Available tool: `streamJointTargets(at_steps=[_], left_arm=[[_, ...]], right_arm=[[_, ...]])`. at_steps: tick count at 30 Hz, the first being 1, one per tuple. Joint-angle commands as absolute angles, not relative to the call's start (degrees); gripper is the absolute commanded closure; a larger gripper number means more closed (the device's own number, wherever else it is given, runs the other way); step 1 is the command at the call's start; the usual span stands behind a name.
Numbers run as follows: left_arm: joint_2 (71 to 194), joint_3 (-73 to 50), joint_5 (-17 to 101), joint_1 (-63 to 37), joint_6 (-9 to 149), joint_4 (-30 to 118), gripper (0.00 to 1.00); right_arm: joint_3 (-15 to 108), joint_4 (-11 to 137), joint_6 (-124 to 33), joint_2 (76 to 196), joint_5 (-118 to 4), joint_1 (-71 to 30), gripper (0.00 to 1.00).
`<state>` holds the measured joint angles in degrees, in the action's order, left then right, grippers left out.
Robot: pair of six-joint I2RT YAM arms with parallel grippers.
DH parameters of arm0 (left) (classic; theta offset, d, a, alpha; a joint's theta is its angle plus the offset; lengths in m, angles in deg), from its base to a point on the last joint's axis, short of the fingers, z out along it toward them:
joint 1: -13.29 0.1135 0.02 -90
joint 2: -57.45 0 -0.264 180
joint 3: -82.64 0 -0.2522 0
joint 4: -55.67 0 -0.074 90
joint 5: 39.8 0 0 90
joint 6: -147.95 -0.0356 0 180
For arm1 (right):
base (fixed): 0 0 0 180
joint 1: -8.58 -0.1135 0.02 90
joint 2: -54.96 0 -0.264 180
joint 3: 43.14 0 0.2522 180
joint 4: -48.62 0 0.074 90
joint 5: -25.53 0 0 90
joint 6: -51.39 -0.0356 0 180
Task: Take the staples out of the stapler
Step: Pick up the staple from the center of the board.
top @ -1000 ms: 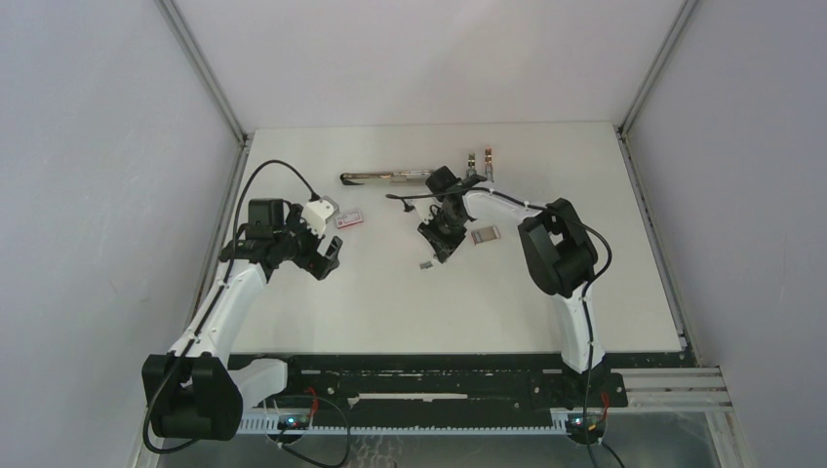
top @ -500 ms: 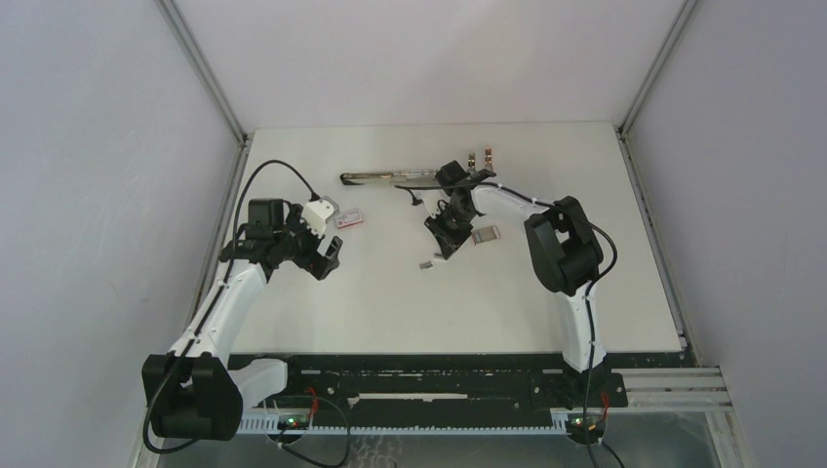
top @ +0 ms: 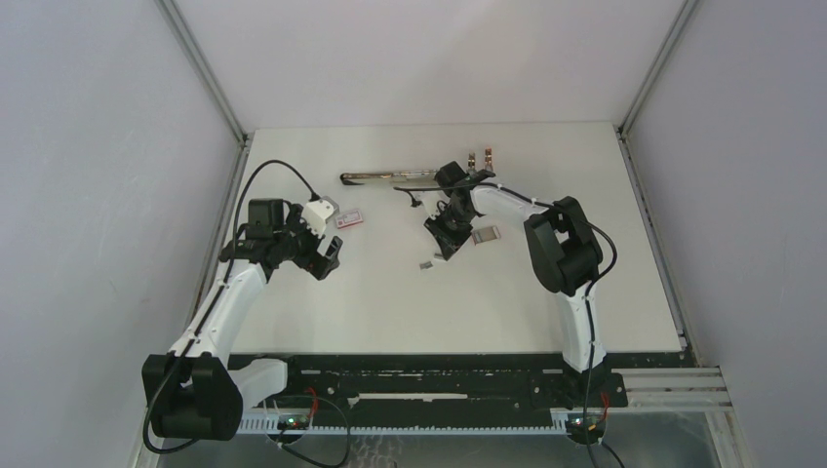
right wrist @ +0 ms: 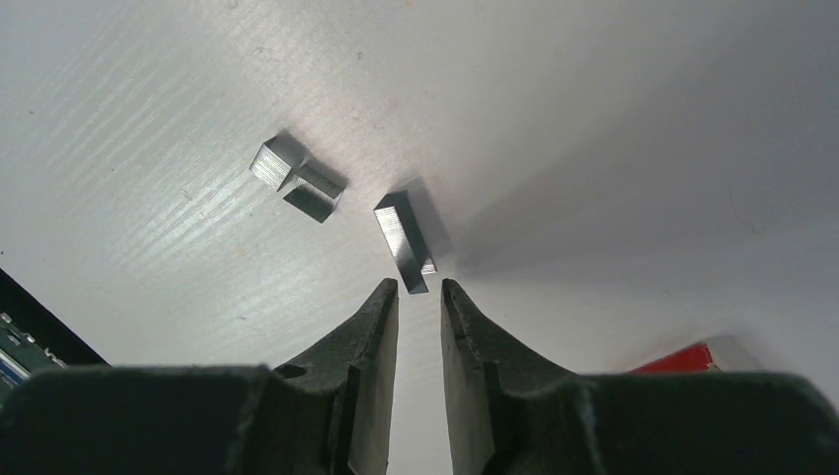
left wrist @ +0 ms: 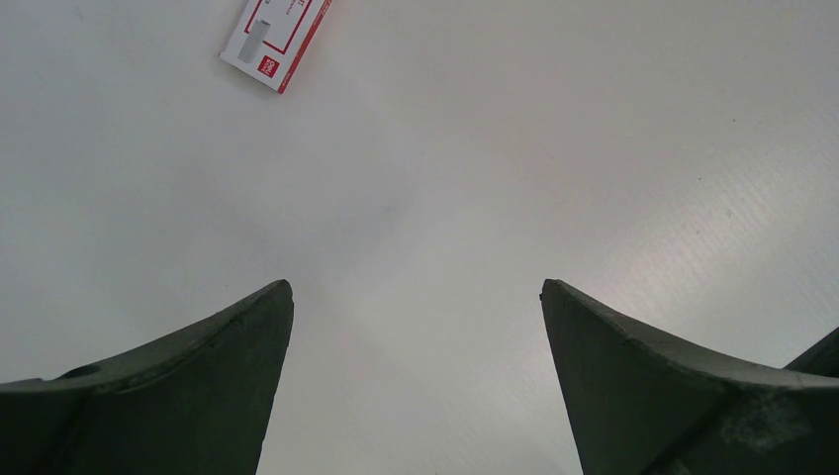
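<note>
White table (top: 390,312) first, and both arms reach out over it. The left gripper (left wrist: 416,287) hangs with its fingers spread wide above bare tabletop, nothing between them, and a small red-and-white box (left wrist: 272,40) lies off beyond its left finger. At the far middle of the table the stapler (top: 386,176) lies opened out flat, a long dark-and-chrome bar. Nearer than the stapler, the right gripper (right wrist: 419,285) points down with its fingers drawn close, only a narrow slit between them, and nothing is clamped in it. A second small box (top: 485,234) sits just to its right. Now the staples (right wrist: 404,242): three short silver-grey blocks with finely ribbed sides that catch the light, loose on the table out of the stapler. The longest strip lies slanted, its near end right at the mouth of the right gripper's slit, and whether the tips touch it I cannot tell. The two stubbier pieces (right wrist: 297,178) lie touching each other a little to its left. From above they show as a grey fleck (top: 426,263) just before the right gripper.
</note>
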<state>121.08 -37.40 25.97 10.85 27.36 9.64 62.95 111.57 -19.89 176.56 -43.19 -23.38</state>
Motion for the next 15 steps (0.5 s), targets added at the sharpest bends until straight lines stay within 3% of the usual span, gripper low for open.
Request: streamJointTargets(at_steps=[1,15], left_arm=[[120.80,-37.23,24.80,11.37,26.75,10.03,0.00],[120.95,-37.22,24.80,11.42,26.71,10.00,0.00]], right_arm=[[63.34,110.43,-18.61,173.67,-44.91,-23.98,0.78],[62.55,109.48,-17.71,172.57,-45.64,-25.07,0.75]])
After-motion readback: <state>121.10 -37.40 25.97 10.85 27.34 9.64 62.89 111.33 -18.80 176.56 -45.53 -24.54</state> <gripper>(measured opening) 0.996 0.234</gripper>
